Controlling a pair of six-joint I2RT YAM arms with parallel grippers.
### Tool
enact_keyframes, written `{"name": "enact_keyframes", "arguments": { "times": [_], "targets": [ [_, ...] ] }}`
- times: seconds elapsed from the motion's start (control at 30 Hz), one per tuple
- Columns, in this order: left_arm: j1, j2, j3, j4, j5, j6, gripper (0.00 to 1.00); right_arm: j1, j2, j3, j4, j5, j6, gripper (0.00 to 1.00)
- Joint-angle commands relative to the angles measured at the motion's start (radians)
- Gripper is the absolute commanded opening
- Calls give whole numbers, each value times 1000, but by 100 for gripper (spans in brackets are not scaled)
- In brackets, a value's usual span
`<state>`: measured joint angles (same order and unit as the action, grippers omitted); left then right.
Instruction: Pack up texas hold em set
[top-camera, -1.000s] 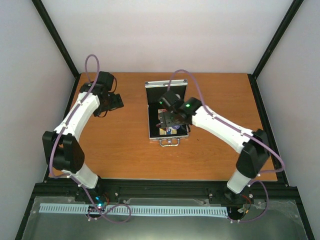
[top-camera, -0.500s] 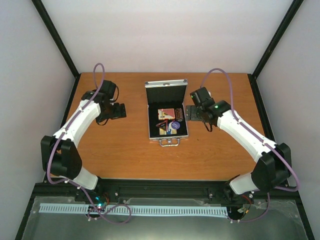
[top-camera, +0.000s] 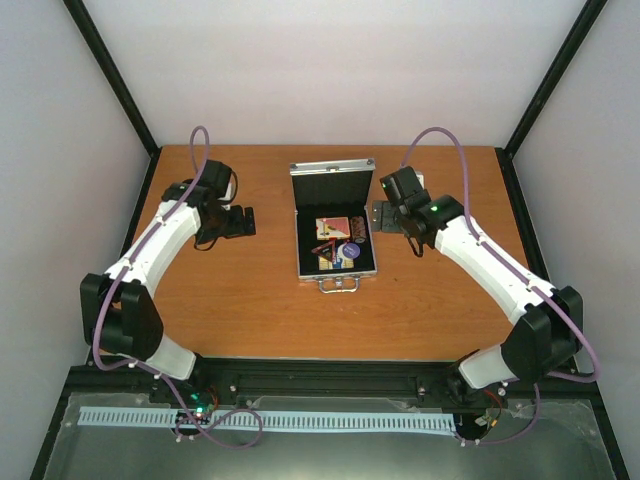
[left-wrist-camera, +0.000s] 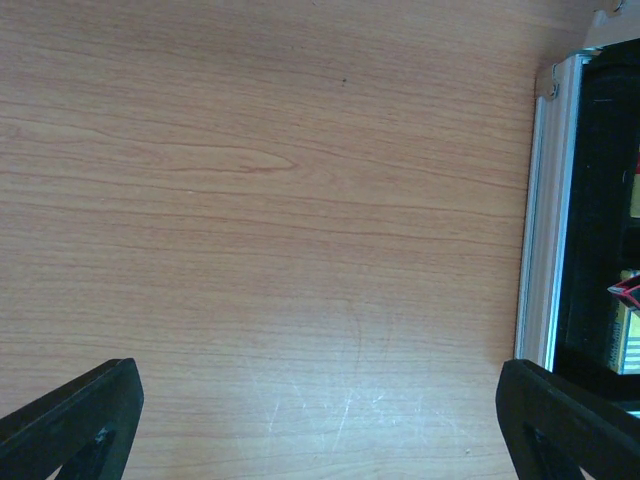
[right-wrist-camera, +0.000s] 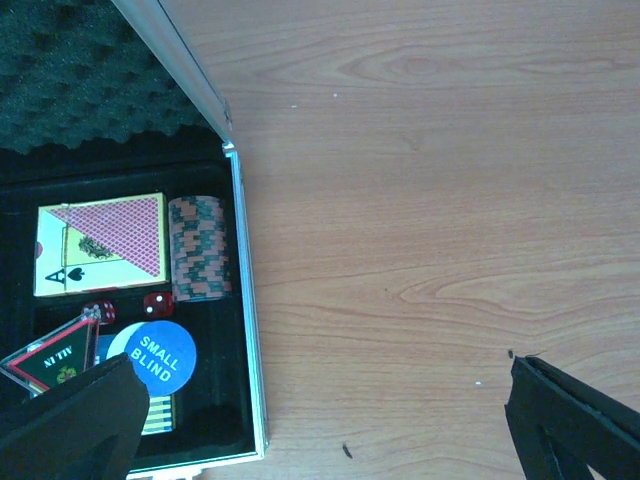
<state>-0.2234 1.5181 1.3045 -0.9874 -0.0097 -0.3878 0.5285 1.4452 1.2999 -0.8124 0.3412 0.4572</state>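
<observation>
The silver case (top-camera: 337, 262) lies open mid-table, its lid (top-camera: 332, 183) upright at the back. In the right wrist view its black tray holds the pink deck (right-wrist-camera: 100, 245), the brown chip stack (right-wrist-camera: 200, 248), red dice (right-wrist-camera: 157, 302), the blue disc (right-wrist-camera: 160, 352), the black triangle (right-wrist-camera: 55, 360) and the blue-yellow deck (right-wrist-camera: 158, 415). My right gripper (top-camera: 378, 217) is open and empty over bare table just right of the case rim (right-wrist-camera: 245, 330). My left gripper (top-camera: 245, 222) is open and empty, left of the case rim (left-wrist-camera: 535, 220).
Orange wooden table (top-camera: 240, 300) with black frame posts at the edges. The lid's foam lining (right-wrist-camera: 80, 70) shows in the right wrist view. The case handle (top-camera: 338, 285) points to the near side.
My right gripper has come out from over the case and moved right, beside it. My left gripper has shifted slightly toward the case.
</observation>
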Motion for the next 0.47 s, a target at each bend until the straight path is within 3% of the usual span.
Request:
{"name": "enact_keyframes", "arguments": {
  "times": [0.0,0.43],
  "targets": [
    [-10,-19,13,9,14,21,100,-4,0,11,-15,29,14,100],
    [-10,-3,30,13,15,30,100,-4,25,13,-17,70,21,100]
  ]
}}
